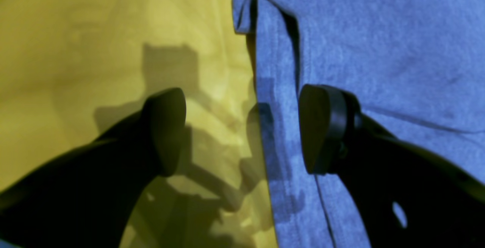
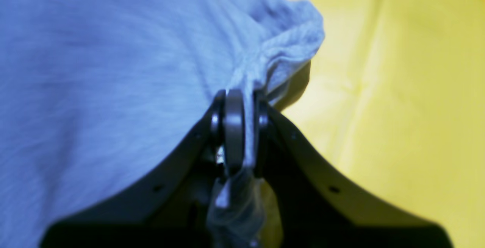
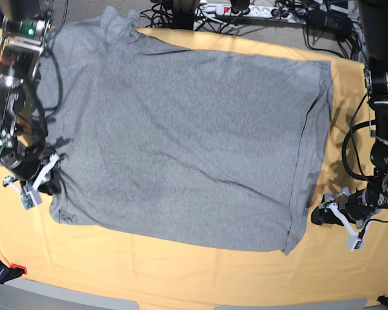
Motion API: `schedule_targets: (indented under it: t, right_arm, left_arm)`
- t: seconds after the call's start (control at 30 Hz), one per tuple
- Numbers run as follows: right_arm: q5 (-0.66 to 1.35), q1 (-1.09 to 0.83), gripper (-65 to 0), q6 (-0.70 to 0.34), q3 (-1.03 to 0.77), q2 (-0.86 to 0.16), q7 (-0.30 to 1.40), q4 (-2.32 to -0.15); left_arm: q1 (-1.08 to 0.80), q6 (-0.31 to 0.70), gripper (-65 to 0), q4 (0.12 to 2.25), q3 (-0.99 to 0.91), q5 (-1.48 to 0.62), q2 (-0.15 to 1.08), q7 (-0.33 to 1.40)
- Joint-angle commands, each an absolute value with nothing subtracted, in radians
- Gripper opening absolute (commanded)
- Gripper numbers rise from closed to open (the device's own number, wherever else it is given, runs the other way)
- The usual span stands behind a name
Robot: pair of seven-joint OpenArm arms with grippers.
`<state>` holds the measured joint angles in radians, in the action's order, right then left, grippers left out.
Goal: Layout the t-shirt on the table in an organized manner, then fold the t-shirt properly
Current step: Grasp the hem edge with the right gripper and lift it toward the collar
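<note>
A heather-grey t-shirt point(image 3: 187, 142) lies spread flat, plain side up, over most of a desk point(image 3: 181, 278) draped in creased pale yellow-orange cloth. In the base view its long axis runs from 9 o'clock to 3 o'clock, with the straight hem along the 3 o'clock edge and a bunched sleeve or collar area at 11 o'clock.

The right end effector point(image 3: 48, 174) sits at 9 o'clock, at the shirt's lower corner on that side. Its wrist view shows the jaws closed tight on a gathered fold of grey fabric point(image 2: 248, 127), which rises in a wrinkled peak just beyond the fingertips.

The left end effector point(image 3: 323, 213) sits at 4 o'clock, just off the hem. Its wrist view shows the jaws spread wide and holding nothing: one black finger point(image 1: 165, 130) is over bare yellow cloth, the other point(image 1: 322, 127) over the shirt, so the hem edge runs between them. A small fold curls at the hem toward 5 o'clock.

Black cables and a white power strip point(image 3: 246, 10) crowd the desk's far edge at 12 o'clock.
</note>
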<state>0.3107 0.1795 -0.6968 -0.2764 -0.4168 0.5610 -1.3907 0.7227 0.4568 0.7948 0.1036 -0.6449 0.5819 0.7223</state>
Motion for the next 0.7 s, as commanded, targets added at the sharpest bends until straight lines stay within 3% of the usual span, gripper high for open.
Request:
schedule_targets:
  t: [0.0, 0.27, 0.5, 0.67]
  right_arm:
    - [0.339, 0.172, -65.0, -0.698, -0.282, -0.435, 0.547, -1.466]
    - [0.458, -0.057, -65.0, -0.698, -0.281, -0.435, 0.631, -1.827]
    - [0.476, -0.175, -65.0, -0.698, -0.280, -0.435, 0.673, -1.893]
    - [0.581, -0.190, -65.0, -0.698, -0.241, -0.435, 0.836, -1.893]
  left_arm:
    - [0.757, 0.460, -18.0, 0.809, 0.095, -0.657, 0.596, 0.690]
    - [0.757, 0.460, -18.0, 0.809, 0.095, -0.657, 0.596, 0.681]
    - [0.757, 0.460, -18.0, 0.809, 0.095, -0.657, 0.596, 0.667]
    - [0.759, 0.460, -18.0, 0.809, 0.095, -0.661, 0.596, 0.666]
